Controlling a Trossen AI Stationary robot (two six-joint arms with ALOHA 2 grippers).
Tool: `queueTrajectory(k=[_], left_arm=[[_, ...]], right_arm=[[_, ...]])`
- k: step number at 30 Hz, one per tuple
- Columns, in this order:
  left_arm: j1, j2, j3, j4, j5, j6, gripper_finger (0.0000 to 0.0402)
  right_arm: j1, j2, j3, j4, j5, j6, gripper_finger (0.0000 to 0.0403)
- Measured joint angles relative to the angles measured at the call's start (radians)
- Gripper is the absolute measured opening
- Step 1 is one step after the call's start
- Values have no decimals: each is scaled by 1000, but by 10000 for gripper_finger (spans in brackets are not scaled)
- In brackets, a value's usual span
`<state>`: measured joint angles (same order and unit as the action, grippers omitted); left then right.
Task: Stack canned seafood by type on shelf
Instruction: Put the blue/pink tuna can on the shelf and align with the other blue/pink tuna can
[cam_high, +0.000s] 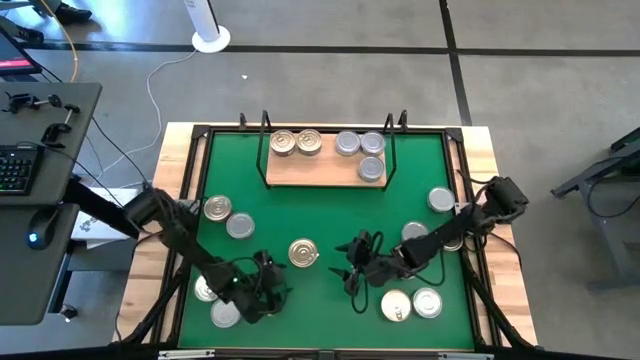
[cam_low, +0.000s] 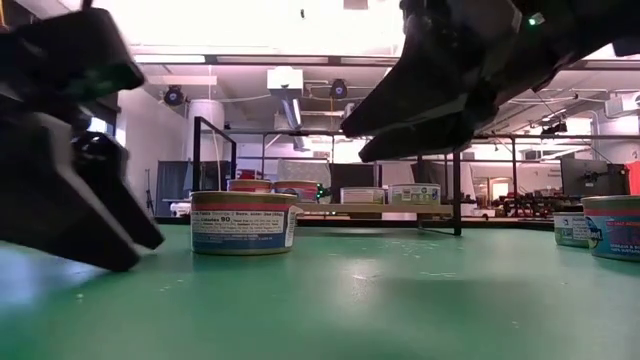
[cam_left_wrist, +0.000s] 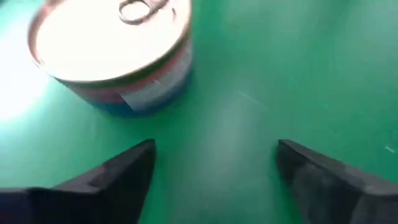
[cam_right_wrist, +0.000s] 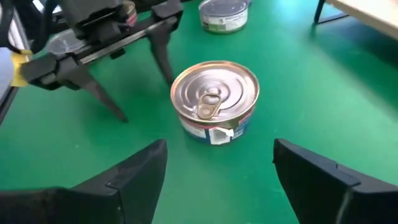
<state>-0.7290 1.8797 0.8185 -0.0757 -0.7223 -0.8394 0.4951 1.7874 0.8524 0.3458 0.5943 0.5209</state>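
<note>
The bench (cam_high: 485, 150) is covered by a green mat (cam_high: 320, 215). At the mat's far edge the shelf (cam_high: 325, 170) is seen, with five cans on it: two gold-lidded ones (cam_high: 296, 143) at its left end and three silver-lidded ones (cam_high: 361, 150) at its right end. Further cans are scattered over the mat on both sides.

A gold-lidded can (cam_high: 303, 253) with a pull tab stands alone near the middle of the mat, between the two claws. A blue and red label with small print is carried on its side; the writing cannot be read in any view.

The left claw (cam_high: 268, 285) is held low over the mat, just to the near left of this can, its fingers (cam_left_wrist: 118, 177) spread wide with nothing between them. In the left wrist view the can lies just ahead of the fingertips, apart from them.

The right claw (cam_high: 352, 268) is held just to the can's right, its fingers (cam_right_wrist: 134, 177) likewise spread wide and empty. In the right wrist view the can lies ahead, centred between the fingers, untouched.
</note>
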Motion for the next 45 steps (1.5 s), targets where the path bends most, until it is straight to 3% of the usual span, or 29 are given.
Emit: queueTrajectory(k=[5,7,12,15,18,22,27,29,33,38,41,45], left_arm=[[22,7,-5,13,-93,136,352],[30,7,-45,89,-130,165,353],[66,8,-269,561,-113,227,353],[84,13,-403,894,-114,400,353],[115,10,-451,1071,-90,547,353],[170,12,-454,1053,-42,636,353],[224,11,-444,1054,-17,588,353],[246,11,-443,1057,42,562,353],[313,10,-442,1066,254,548,353],[383,10,-423,1065,364,596,353],[412,10,-397,1066,408,659,353],[424,18,-354,1069,434,773,353]], right_arm=[[-7,0,0,23,-27,0,289],[-6,0,0,26,-27,8,289],[-7,0,1,26,-28,29,289],[-10,0,1,26,-27,29,289],[-20,0,1,25,-28,29,289],[-39,0,1,20,-32,33,289],[-59,0,2,17,-35,42,289],[-65,0,2,17,-36,49,289],[-71,0,2,8,-39,66,289],[-76,0,2,-17,-40,70,289],[-99,0,2,-95,-43,147,289],[-151,0,2,-235,-12,371,288]])
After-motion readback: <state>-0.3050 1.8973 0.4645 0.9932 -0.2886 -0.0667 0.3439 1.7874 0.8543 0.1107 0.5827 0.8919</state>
